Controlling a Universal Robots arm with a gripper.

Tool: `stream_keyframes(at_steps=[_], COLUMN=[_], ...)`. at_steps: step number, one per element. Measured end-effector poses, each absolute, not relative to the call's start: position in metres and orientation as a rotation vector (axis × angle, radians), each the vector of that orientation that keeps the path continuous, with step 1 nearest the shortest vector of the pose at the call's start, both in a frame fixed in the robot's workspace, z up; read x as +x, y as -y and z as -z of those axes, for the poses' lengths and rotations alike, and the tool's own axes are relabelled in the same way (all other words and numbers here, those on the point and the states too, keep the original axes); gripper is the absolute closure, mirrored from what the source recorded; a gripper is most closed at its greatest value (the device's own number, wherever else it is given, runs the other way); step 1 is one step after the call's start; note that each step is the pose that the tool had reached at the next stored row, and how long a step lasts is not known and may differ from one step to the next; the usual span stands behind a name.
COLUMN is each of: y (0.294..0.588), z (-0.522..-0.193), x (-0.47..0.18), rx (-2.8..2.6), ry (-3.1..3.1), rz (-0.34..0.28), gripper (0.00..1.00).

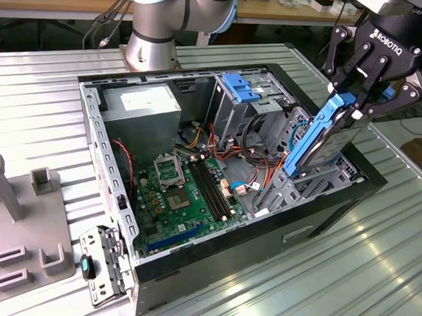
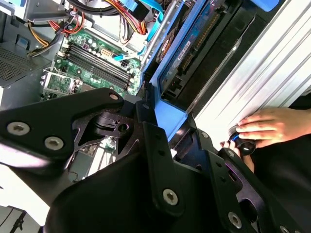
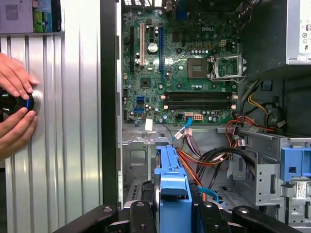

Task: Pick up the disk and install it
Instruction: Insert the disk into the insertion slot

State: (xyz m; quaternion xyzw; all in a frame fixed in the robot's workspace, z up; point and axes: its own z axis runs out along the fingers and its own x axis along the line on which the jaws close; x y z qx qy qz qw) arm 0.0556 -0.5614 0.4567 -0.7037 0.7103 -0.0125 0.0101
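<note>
The disk (image 1: pixel 324 139), a grey drive in a bright blue carrier rail, stands tilted at the exterior view's right end of the open computer case (image 1: pixel 91 145). Its lower end sits among the metal drive bay walls (image 1: pixel 294 183). My gripper (image 1: pixel 351 103) is shut on the disk's upper end, with black fingers on either side of the blue rail. In the first wrist view the blue carrier (image 3: pixel 172 191) sits between my fingers (image 3: pixel 141 216), above the bay. The second wrist view shows the disk (image 2: pixel 187 53) edge-on, running down from my gripper (image 2: pixel 163 114).
A blue bracket (image 1: pixel 237 87) tops the upright cage beside the bay. Coloured cables (image 1: pixel 257 150) lie next to the motherboard (image 1: pixel 174 191). A person's hands (image 3: pixel 14 102) rest on a black knob on the ribbed table. A grey fixture (image 1: pixel 16 226) stands at the exterior view's left.
</note>
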Motion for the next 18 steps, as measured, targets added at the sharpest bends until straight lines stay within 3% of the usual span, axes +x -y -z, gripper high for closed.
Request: stream_keyframes(at_steps=[18], y=[0.5616], z=[-0.4496], x=[0.0556], rx=[-2.188], ry=[-2.226], rz=[0.039], gripper=[0.63])
